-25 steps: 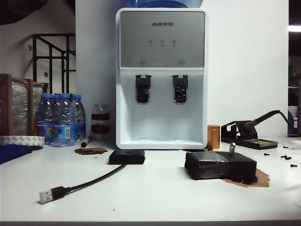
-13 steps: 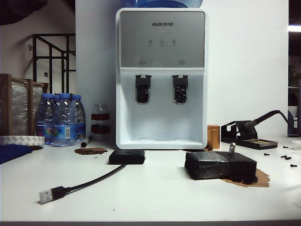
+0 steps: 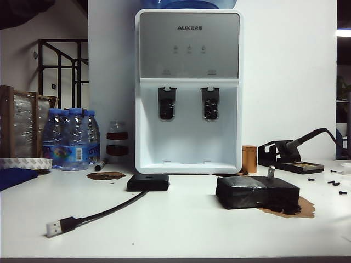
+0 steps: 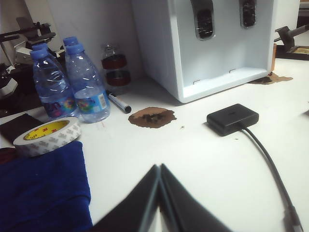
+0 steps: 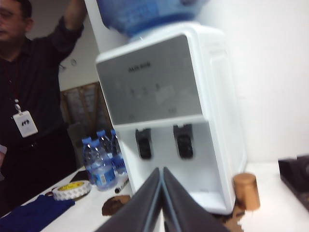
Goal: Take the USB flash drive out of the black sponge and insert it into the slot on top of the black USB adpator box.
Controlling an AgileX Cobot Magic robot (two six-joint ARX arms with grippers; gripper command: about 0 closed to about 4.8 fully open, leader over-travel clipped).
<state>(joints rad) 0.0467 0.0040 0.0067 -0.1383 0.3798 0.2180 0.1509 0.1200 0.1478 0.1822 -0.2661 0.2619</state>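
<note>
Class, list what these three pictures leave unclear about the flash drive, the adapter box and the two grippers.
- Flash drive: exterior view, too small for detail; missing from both wrist views.
- Slot on the adapter box: exterior view too low to see its top; left wrist view too coarse.
- Left gripper and right gripper: both shut, absent from the exterior view.
- Black sponge: right wrist view aims above it.

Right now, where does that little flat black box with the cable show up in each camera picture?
Exterior view: the black USB adpator box lies left of centre, before the water dispenser.
Left wrist view: the box sits beyond the shut left gripper.
Right wrist view: not visible; shut right gripper only.
Shared landmark: the dispenser.
</note>
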